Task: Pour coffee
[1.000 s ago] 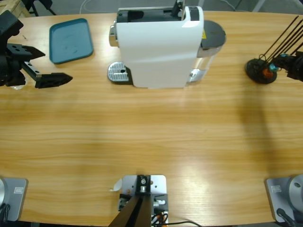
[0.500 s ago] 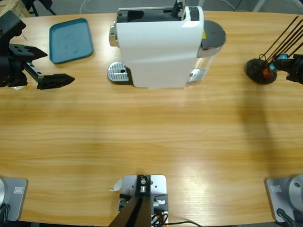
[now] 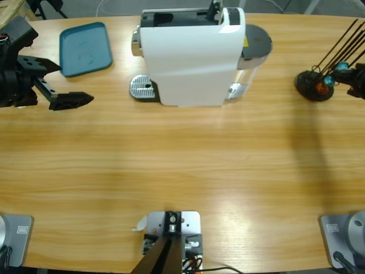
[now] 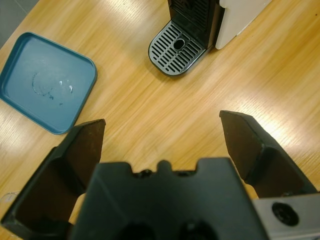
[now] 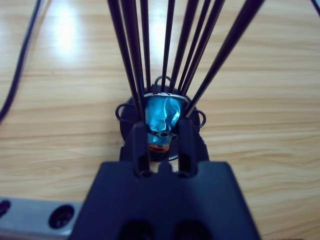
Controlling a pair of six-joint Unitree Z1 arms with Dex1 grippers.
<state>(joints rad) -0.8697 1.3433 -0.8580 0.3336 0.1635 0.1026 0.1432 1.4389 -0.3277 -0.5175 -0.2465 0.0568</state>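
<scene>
Coffee machine [image 3: 191, 54], white-bodied with a round silver drip grate [image 3: 141, 88] at its foot, stands at about twelve o'clock on the long wooden counter [image 3: 182, 165] as we look down from the high view. At ten o'clock lies a teal tray [image 3: 85, 48], set well apart from the machine and bare but for a few smears we make out in the left wrist view. Our left hand [image 3: 63, 83] comes in from the nine o'clock edge and hovers over bare wood just below the tray, its two black jaws spread wide with nothing between them; in the left wrist view [image 4: 162, 135] we look past those parted jaws to the tray [image 4: 47, 82] at upper left and the slotted drip grate [image 4: 176, 50] under the machine's dark spout at top centre. At three o'clock stands a black capsule rack [image 3: 313, 85], its round base carrying thin black rods that fan up toward the upper right corner. Our right hand [image 3: 349, 77] sits at that rack; in the right wrist view [image 5: 161, 135] its jaws are drawn close together among the rods [image 5: 165, 45], pinching a shiny blue capsule [image 5: 161, 116] with another blue one just beneath it, then an orange one, over the rack's dark base.
</scene>
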